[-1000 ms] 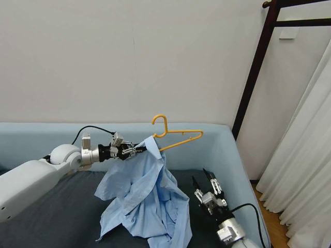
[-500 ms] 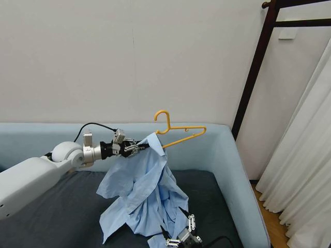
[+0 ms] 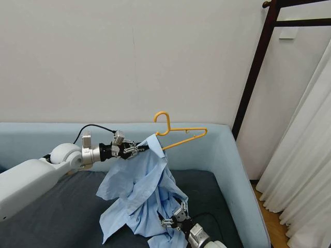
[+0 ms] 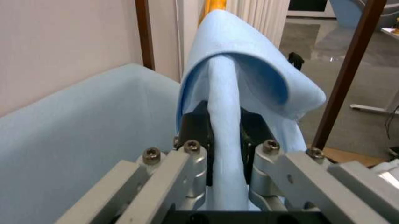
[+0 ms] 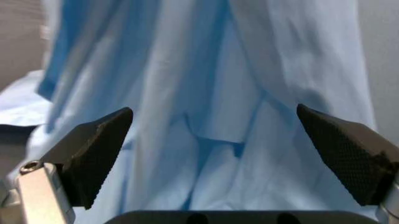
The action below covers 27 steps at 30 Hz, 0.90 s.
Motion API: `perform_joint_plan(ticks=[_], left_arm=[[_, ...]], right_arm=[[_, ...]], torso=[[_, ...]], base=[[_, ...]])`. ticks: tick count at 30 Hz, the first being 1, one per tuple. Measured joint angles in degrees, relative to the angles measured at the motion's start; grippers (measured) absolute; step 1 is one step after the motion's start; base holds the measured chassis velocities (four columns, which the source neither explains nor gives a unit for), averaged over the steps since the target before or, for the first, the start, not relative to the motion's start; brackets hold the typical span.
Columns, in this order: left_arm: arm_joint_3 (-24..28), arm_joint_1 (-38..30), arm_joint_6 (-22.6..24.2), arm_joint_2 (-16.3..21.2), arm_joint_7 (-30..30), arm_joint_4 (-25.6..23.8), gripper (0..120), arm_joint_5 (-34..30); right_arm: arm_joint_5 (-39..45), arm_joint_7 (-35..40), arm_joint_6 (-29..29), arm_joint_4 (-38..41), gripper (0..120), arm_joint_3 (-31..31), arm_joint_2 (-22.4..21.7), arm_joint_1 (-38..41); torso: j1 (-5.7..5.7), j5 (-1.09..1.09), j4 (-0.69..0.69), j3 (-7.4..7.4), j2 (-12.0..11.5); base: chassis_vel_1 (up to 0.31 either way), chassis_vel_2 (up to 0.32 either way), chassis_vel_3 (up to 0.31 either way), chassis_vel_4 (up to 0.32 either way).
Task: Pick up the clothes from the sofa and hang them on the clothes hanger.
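Shirt, soft, blue and crumpled, hangs pinched in the left pincer; the right pincer is spread beside it.

- Shirt in left claw: soft, matt, creased cloth.
- Hanger beyond that claw: smooth plastic.
- Right claw pads: finely textured, matt.

sofa: pale blue | seat cushion: dark | shirt hem apparently resting on it
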Motion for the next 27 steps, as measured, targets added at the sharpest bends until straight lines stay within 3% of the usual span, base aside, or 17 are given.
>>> perform_joint_plan(ticks=[12,16,23,27], left_arm=[[-0.49,1.09,-0.69,0.75,0.71,-0.66,7,0.23],[-0.87,1.71,-0.69,0.82,0.72,-0.86,7,0.23],[-2.01,3.18,-0.57,1.63,0.71,-2.19,7,0.08],[-3.19,4.48,-0.25,3.01,0.53,-4.02,7,-1.21]], right_arm=[[-1.85,1.48,-0.14,-3.46,97,-0.47,0.62,2.81],[-2.04,1.87,-0.14,-4.0,80,-0.59,1.15,3.52],[-1.81,3.21,-0.7,-4.89,59,-0.97,1.57,4.88],[-0.05,5.49,-3.41,-5.85,40,-1.45,2.71,6.52]], torso=[[0.0,0.0,0.0,0.0,0.0],[0.0,0.0,0.0,0.0,0.0],[0.0,0.0,0.0,0.0,0.0],[0.0,0.0,0.0,-0.01,0.0]], base=[[0.0,0.0,0.0,0.0],[0.0,0.0,0.0,0.0],[0.0,0.0,0.0,0.0],[0.0,0.0,0.0,0.0]])
